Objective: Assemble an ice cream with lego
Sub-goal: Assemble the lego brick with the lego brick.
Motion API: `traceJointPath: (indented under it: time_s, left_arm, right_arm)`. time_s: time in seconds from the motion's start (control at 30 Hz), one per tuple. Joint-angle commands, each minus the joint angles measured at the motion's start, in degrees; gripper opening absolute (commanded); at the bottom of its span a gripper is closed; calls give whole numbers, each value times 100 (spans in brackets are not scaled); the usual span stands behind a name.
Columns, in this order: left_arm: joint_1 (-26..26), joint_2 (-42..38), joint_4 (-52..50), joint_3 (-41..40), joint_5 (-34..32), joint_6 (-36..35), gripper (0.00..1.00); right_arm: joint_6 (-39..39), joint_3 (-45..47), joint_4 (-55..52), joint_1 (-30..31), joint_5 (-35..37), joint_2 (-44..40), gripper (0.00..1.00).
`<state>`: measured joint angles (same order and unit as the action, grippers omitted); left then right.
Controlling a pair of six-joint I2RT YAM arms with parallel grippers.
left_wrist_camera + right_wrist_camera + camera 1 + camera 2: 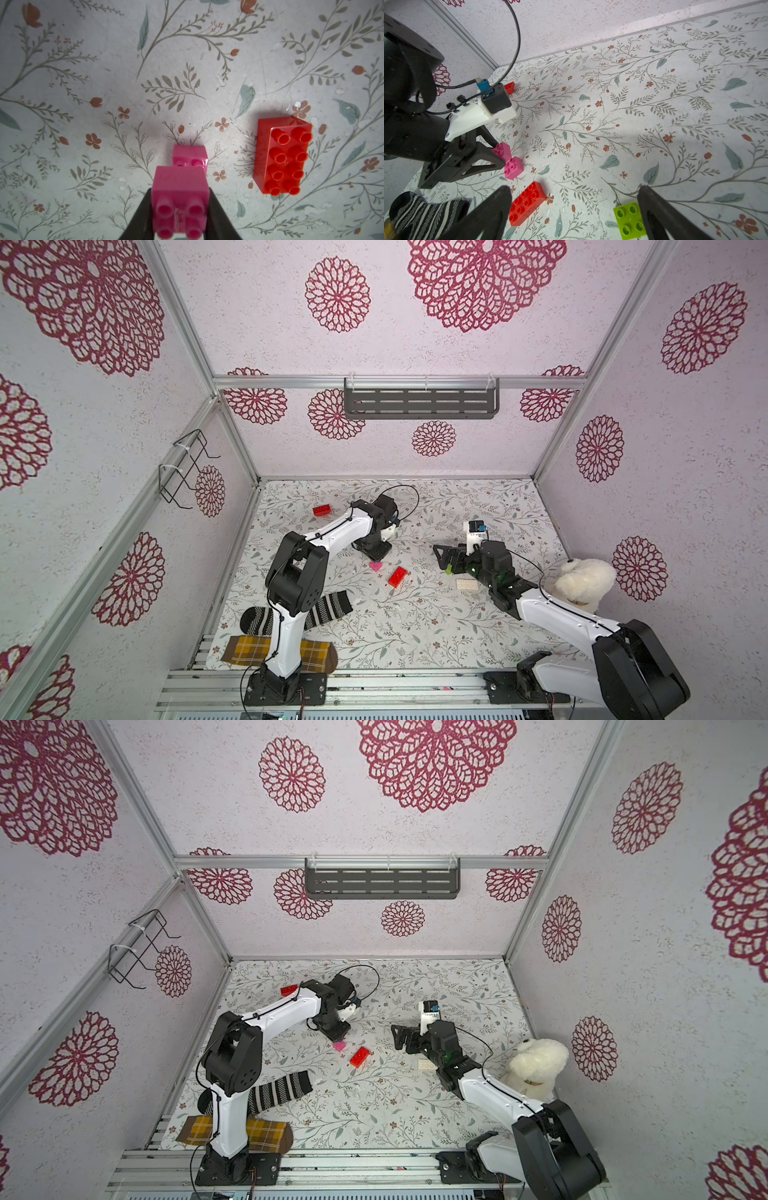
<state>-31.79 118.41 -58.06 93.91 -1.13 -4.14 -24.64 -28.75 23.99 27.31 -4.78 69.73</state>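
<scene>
The left pincer (180,193) is clamped on a pink brick (179,185) just beside a second pink brick (190,154) on the counter (104,83), while the right pincer (574,190) gapes wide and empty beside the lime-green brick (628,220).

Left hand (180,192) gripping a pink square brick (180,204), studs toward the camera; second pink brick (190,154) partly hidden behind it on the floral tabletop (104,72); red oblong brick (282,155) alongside, apart.

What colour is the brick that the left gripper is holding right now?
Pink. The square brick shows best in the left wrist view, held between the fingers.
</scene>
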Motion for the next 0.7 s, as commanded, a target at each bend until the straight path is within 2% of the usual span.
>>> traceJointPath:
  time_s: [0.0,0.67]
  left_arm:
    - [111,-134,-119,-30,463,41,0]
    - [146,-100,-22,-330,464,-61,0]
  right_arm:
    - [-22,-218,52,9,-31,-8,99]
    - [-23,-218,45,5,-41,-21,99]
